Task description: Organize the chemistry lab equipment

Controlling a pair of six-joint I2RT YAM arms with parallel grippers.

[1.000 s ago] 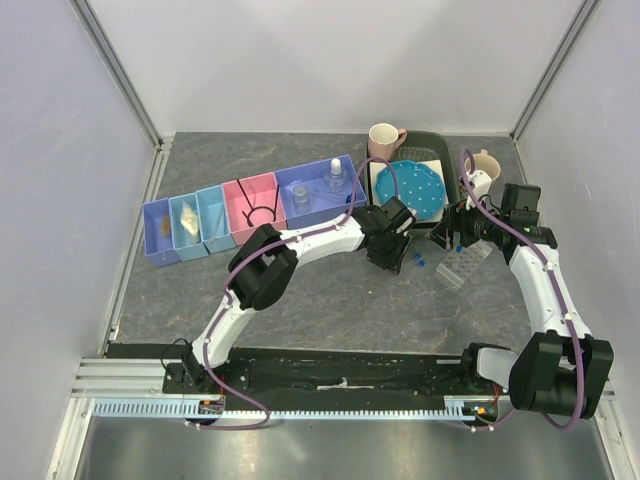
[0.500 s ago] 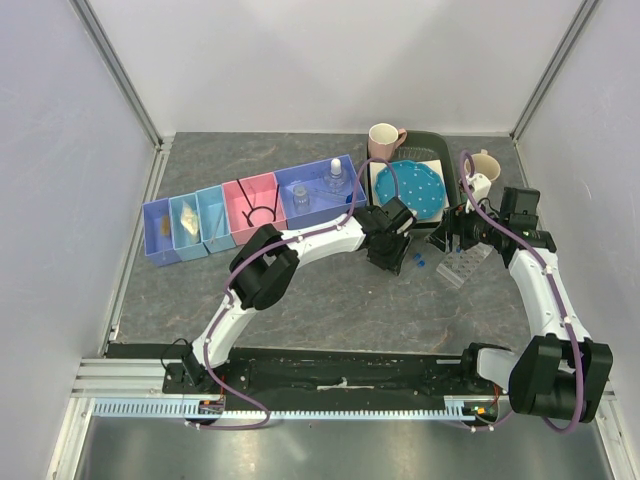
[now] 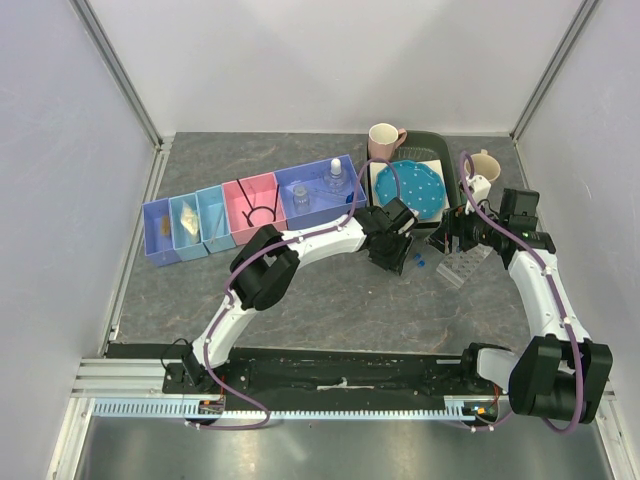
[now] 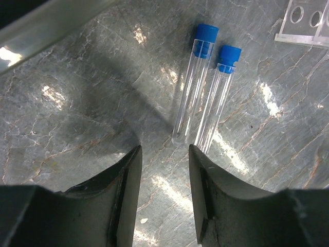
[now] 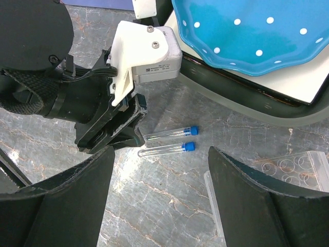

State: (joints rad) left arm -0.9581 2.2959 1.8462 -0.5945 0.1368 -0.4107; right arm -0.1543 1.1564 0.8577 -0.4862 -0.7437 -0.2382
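"While our left end effector [image 4: 163,149] hung over the two blue-capped vials [image 4: 192,87] lying on the worktop [image 4: 77,103], its jaws were half spread and held nothing. Where did we think to pinch?"

"We thought one tube only, across its middle. They lay side by side and looked ready to roll. Our right end effector [image 5: 160,154] was spread wide, holding nothing, near the clear tube rack [image 3: 462,265]."

"And the room?"

"We saw a grey, shiny, flat worktop, with pale walls [image 3: 320,60] around us."
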